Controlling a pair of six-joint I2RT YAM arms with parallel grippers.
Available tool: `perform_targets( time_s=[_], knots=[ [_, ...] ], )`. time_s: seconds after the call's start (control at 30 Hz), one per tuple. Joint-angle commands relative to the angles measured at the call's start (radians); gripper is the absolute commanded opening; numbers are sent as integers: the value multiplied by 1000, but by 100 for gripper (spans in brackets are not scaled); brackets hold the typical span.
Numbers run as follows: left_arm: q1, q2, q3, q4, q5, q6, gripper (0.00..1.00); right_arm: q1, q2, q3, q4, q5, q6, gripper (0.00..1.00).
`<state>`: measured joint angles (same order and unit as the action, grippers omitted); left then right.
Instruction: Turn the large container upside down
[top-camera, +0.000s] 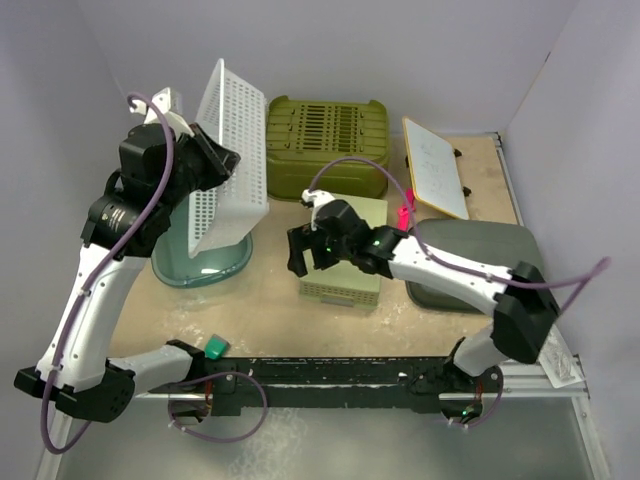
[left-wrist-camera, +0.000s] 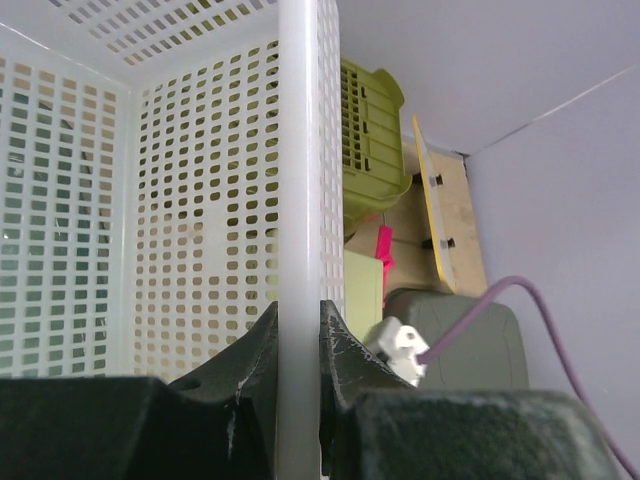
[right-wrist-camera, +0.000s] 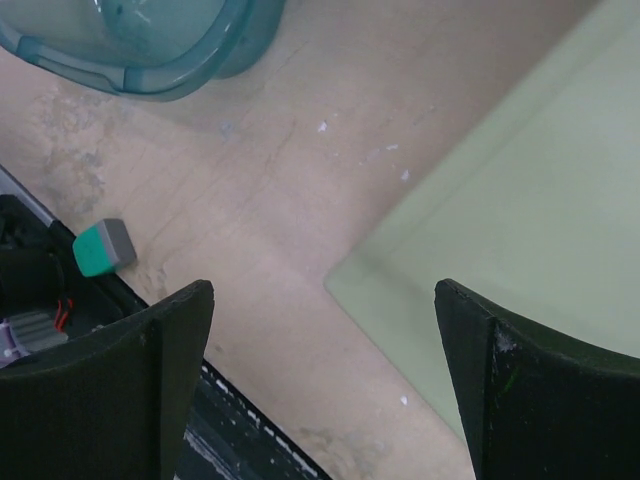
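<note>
The large white perforated basket (top-camera: 232, 150) is lifted off the table and tipped on its side, its opening facing left, above the teal bowl. My left gripper (top-camera: 212, 160) is shut on the basket's rim; in the left wrist view the white rim (left-wrist-camera: 298, 200) runs up between the two black fingers of that gripper (left-wrist-camera: 299, 312). My right gripper (top-camera: 300, 252) is open and empty. It hovers low over the near left corner of a pale green box (top-camera: 345, 270), apart from the basket. In the right wrist view that gripper (right-wrist-camera: 322, 288) spans the box corner (right-wrist-camera: 520, 200).
A teal bowl (top-camera: 200, 262) sits under the basket. An olive slatted crate (top-camera: 328, 140) stands at the back, a yellow-edged whiteboard (top-camera: 435, 165) back right, a dark grey-green tub (top-camera: 480, 262) right, a pink item (top-camera: 405, 215) beside it. A green eraser (top-camera: 216, 347) lies near the front rail.
</note>
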<state>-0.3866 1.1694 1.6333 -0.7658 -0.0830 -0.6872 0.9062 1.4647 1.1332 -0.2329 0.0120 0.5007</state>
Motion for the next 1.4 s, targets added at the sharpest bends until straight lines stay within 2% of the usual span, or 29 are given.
perform_targets(
  time_s=[0.0, 0.13, 0.27, 0.4, 0.53, 0.8, 1.0, 1.2, 1.37],
  knots=[
    [2, -55, 41, 96, -68, -8, 0, 27, 126, 132, 70, -13, -30, 93],
    [3, -61, 46, 87, -81, 10, 0, 34, 264, 233, 69, -22, -33, 93],
    [2, -64, 43, 74, -93, 17, 0, 33, 386, 346, -69, 14, -26, 94],
    [2, -63, 10, 68, -76, 4, 0, -2, 382, 341, -202, 175, -5, 97],
    [2, -79, -85, 137, -21, -44, 0, -68, 300, 234, -212, 181, 45, 98],
    [2, -94, -239, 288, 98, -162, 0, -75, 121, 168, -184, 143, 65, 98],
    [1, -149, -399, 524, 242, -380, 0, -77, -76, 48, -112, 148, 63, 98],
    [0, -246, -563, 750, 300, -599, 0, -76, -348, -108, -138, 333, 71, 100],
    [-5, -292, -713, 829, 298, -687, 0, -76, -539, -174, -205, 575, 104, 99]
  ],
)
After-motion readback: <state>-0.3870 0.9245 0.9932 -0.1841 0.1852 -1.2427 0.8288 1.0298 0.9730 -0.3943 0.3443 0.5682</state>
